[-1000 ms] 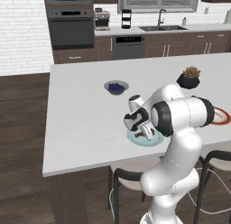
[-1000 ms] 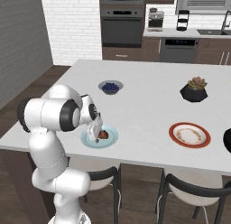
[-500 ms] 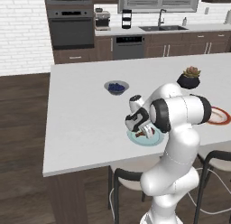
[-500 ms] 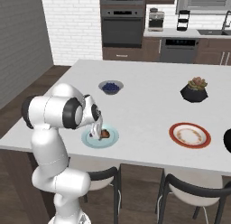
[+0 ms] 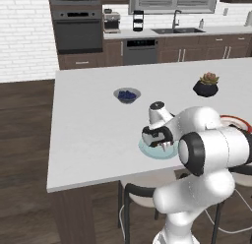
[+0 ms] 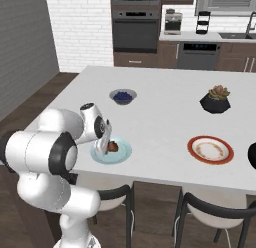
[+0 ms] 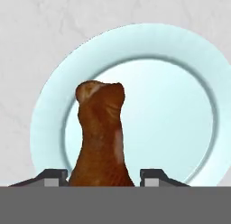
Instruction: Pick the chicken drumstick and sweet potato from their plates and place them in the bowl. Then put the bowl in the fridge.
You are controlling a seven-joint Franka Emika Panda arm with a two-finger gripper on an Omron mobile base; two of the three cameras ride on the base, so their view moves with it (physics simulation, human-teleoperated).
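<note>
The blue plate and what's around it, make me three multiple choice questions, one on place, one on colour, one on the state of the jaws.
1. Where is the chicken drumstick?
A. in the blueberry bowl
B. over the light blue plate
C. on the floor

2. What colour is the rim of the other plate?
A. red-orange
B. green
C. black

3. How do the gripper's jaws stand?
A. wide apart, nothing between
B. one on each side of the drumstick
C. closed on the plate's rim

Key: 1 B, the hand view shows it against the plate. 2 A, seen in the right base view. 3 B, a fingertip flanks each side.
</note>
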